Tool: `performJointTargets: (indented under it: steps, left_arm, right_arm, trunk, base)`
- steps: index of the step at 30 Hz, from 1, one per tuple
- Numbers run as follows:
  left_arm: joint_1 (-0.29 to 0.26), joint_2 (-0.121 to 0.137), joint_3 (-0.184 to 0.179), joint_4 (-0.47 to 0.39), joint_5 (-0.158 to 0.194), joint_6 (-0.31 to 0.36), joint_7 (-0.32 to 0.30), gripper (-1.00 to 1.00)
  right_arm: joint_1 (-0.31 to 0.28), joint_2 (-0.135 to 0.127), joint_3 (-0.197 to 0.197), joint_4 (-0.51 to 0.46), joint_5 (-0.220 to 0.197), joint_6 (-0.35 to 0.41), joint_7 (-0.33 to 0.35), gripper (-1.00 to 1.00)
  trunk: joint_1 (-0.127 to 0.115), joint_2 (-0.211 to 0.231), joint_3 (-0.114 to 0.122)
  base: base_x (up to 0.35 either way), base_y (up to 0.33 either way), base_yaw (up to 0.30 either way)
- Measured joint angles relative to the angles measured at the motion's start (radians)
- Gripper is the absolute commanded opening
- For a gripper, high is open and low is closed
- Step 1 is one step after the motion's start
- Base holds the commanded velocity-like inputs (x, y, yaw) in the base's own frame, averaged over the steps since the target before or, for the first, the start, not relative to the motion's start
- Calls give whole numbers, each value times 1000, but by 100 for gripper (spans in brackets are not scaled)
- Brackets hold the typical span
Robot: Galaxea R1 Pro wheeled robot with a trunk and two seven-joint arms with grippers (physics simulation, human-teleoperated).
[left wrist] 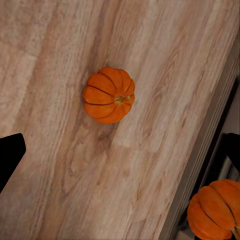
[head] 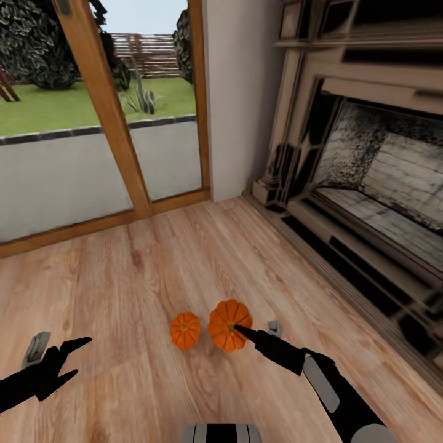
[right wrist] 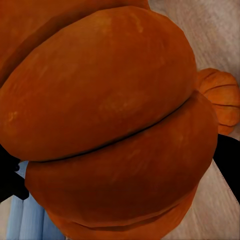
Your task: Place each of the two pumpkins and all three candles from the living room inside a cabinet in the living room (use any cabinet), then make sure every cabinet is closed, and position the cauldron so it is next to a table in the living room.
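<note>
Two orange ribbed pumpkins are in front of me. The smaller-looking pumpkin (head: 185,330) (left wrist: 109,95) (right wrist: 222,97) sits on the wooden floor. To its right, the other pumpkin (head: 227,323) (left wrist: 216,210) (right wrist: 110,125) looks larger and raised, with my right gripper (head: 255,328) shut on it; one black finger reaches its stem. In the right wrist view this pumpkin sits very close between dark fingers (right wrist: 10,177). My left gripper (head: 64,339) (left wrist: 120,155) hangs open low at the left, apart from both pumpkins, holding nothing. The candles, cabinet and cauldron are out of view.
An ornate fireplace surround (head: 369,172) runs along the right, its base step reaching the floor close to the pumpkins. A glass door with a wooden frame (head: 111,123) fills the back left, a white wall (head: 240,92) beside it. Bare wood floor (head: 154,264) lies ahead.
</note>
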Motion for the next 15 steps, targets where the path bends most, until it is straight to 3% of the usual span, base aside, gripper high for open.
performJointTargets:
  steps: [5,9,15]
  left_arm:
    - [-1,0,0,0,0,0,0,100]
    - [-1,0,-2,-1,-1,0,-1,100]
    - [-1,0,-3,3,-7,-1,0,100]
  right_arm:
    - [0,0,0,0,-2,1,1,-100]
    - [0,0,0,-1,-7,2,0,-100]
    - [0,-1,0,-10,-10,6,0,-100]
  trunk:
    - [0,0,2]
    - [0,0,5]
    - [0,0,6]
  base:
    - [201,16,-78]
    - [34,2,-151]
    - [4,0,-22]
